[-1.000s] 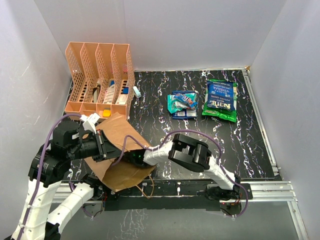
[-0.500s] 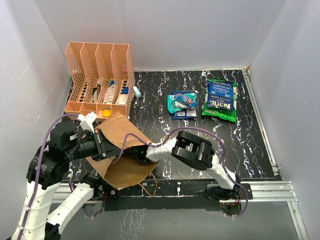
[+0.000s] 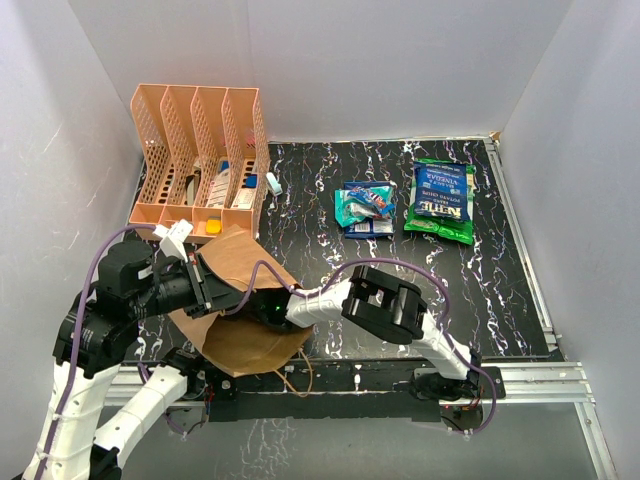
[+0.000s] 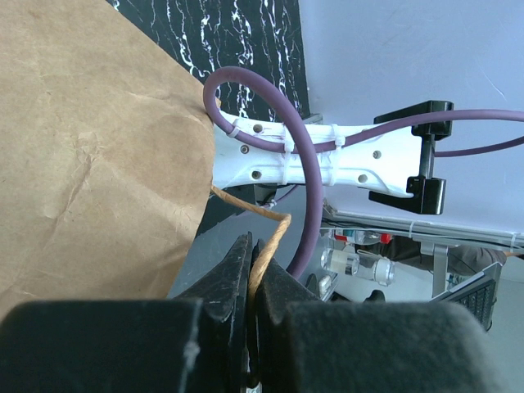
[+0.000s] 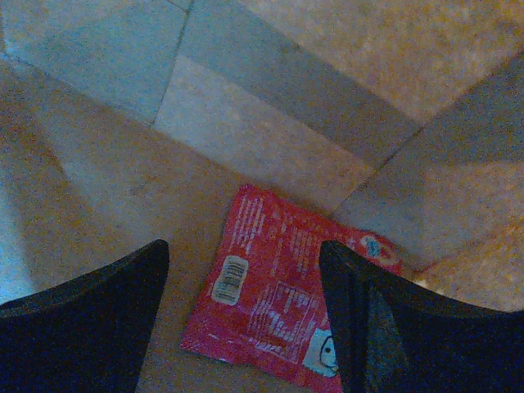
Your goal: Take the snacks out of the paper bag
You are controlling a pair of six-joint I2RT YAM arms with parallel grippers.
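1. Brown kraft forms the paper bag (image 3: 240, 300), which lies tilted at the near edge of the counter (image 3: 430, 290), its mouth turned toward the right arm.
2. The left claw (image 4: 251, 254) is pressed together on the bag's twisted handle (image 4: 274, 229), lifting that side of the mouth.
3. The right arm reaches into the mouth, so the top view hides its claw. The wrist view shows the right claw (image 5: 241, 258) spread wide inside the bag. A red packet (image 5: 278, 315) lies flat on the paper floor between the fingers, apparently untouched.
4. The step in hand looks like grasping that packet.
   - The fingers should come down astride it and close on plastic alone, without pinching the paper beneath.
   - A flat, shiny packet may slip, so catching an edge or a crease would hold better.
   - The left claw should keep the handle steady so the mouth does not sag onto the forearm.
   - The way out is straight back along the mouth.
5. Farther off, the small packets (image 3: 365, 208) in blue and teal and the green bag (image 3: 440, 202) already lie out on the counter, and the red one would fit beside them.
6. The orange organizer (image 3: 200, 155) stands farthest back on the left and plays no part.
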